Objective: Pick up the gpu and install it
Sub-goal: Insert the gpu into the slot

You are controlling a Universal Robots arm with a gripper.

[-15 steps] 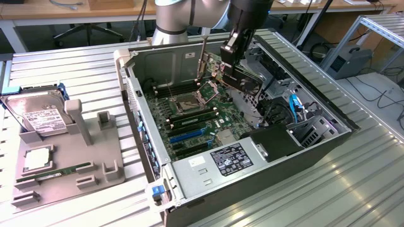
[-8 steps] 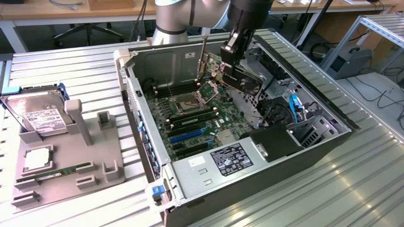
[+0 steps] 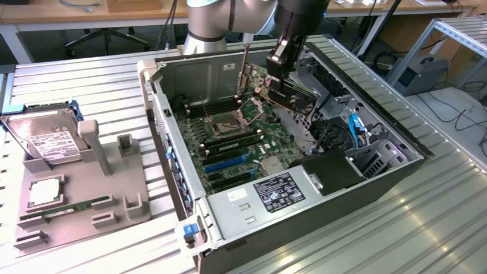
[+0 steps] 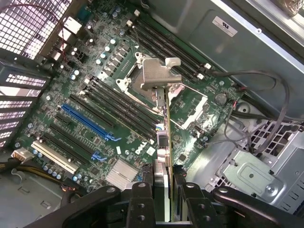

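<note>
My gripper (image 3: 279, 73) hangs over the open computer case (image 3: 380, 182), shut on the gpu (image 3: 293, 96). The card is held on edge and tilted, black cooler facing the exterior view's camera, above the motherboard (image 3: 239, 140). In the wrist view the gpu (image 4: 164, 137) appears edge-on between the two black fingers (image 4: 142, 202), with its silver end bracket (image 4: 157, 76) pointing away from the camera over the CPU socket (image 4: 137, 85). The gripper (image 4: 165, 202) clamps the card around its middle. The long blue slot (image 4: 88, 121) lies apart from the card, and the card touches nothing on the board.
A grey fixture tray (image 3: 84, 217) at the exterior view's left holds a silver hard drive (image 3: 47, 137), a CPU (image 3: 44, 191) and a narrow green RAM stick (image 3: 68, 210). Inside the case are a power supply (image 3: 278, 191), drive cage (image 3: 377, 157) and loose cables (image 4: 266, 95).
</note>
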